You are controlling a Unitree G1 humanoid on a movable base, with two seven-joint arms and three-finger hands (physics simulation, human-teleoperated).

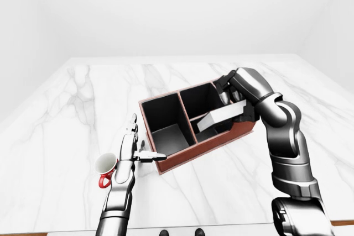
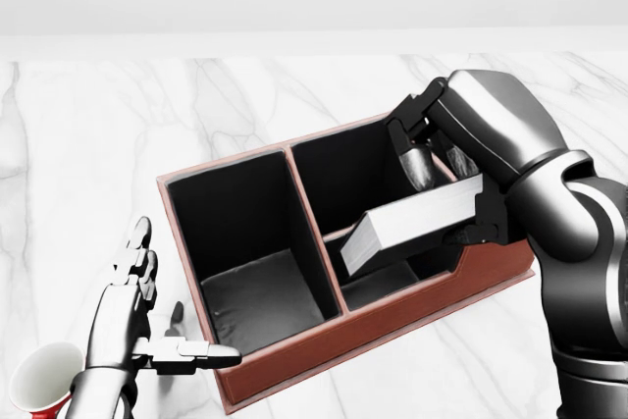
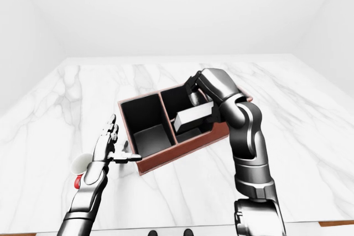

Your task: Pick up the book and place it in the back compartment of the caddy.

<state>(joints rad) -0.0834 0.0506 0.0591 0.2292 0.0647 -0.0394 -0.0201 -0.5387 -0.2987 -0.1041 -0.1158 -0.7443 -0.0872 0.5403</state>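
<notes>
Fingers point(image 2: 424, 149) clamp book point(image 2: 412, 224), tilted over caddy point(image 2: 294, 365); cover lettering seemingly unreadable.

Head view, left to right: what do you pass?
Red cup → left hand → caddy → book → right hand.

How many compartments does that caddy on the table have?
4. The caddy has one large compartment at the head view's left, another at the right end, and two smaller ones between them: upper and lower, where the right hand holds the book above.
</notes>
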